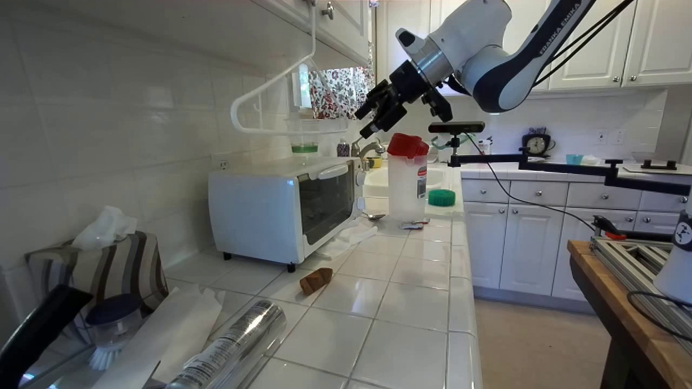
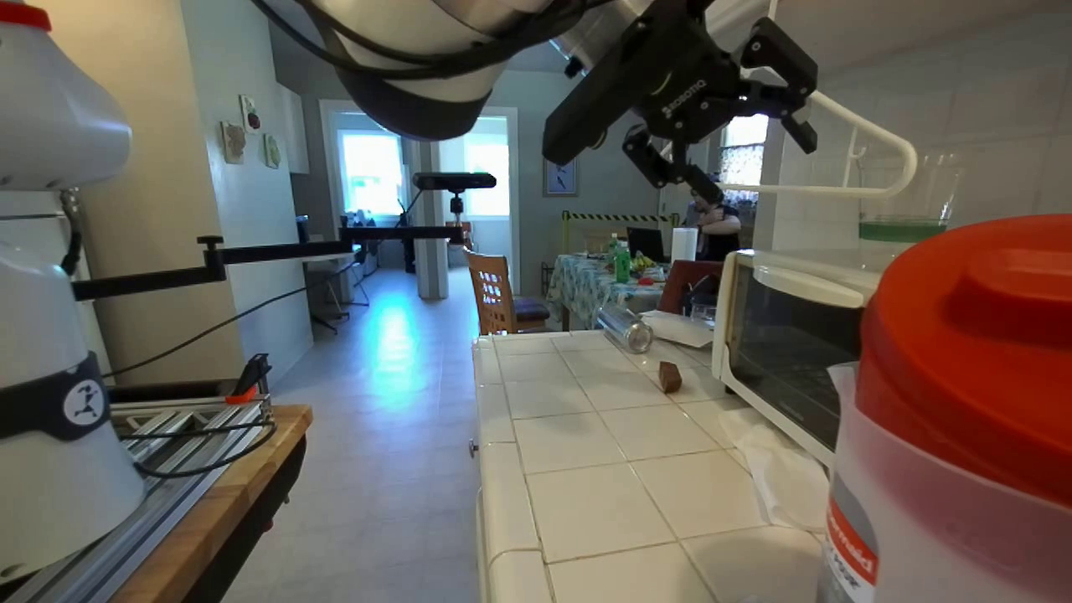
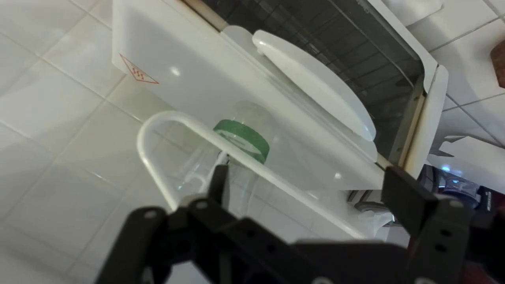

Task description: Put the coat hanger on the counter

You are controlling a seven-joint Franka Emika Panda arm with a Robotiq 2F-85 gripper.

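Both exterior views share the white, boxy, glass-doored toaster oven (image 1: 278, 210), facing it from opposite sides; the wrist view looks down, close above it.

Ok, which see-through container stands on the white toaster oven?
The clear container with the low green band; the translucent red-lidded container stands on the white tiled counter.
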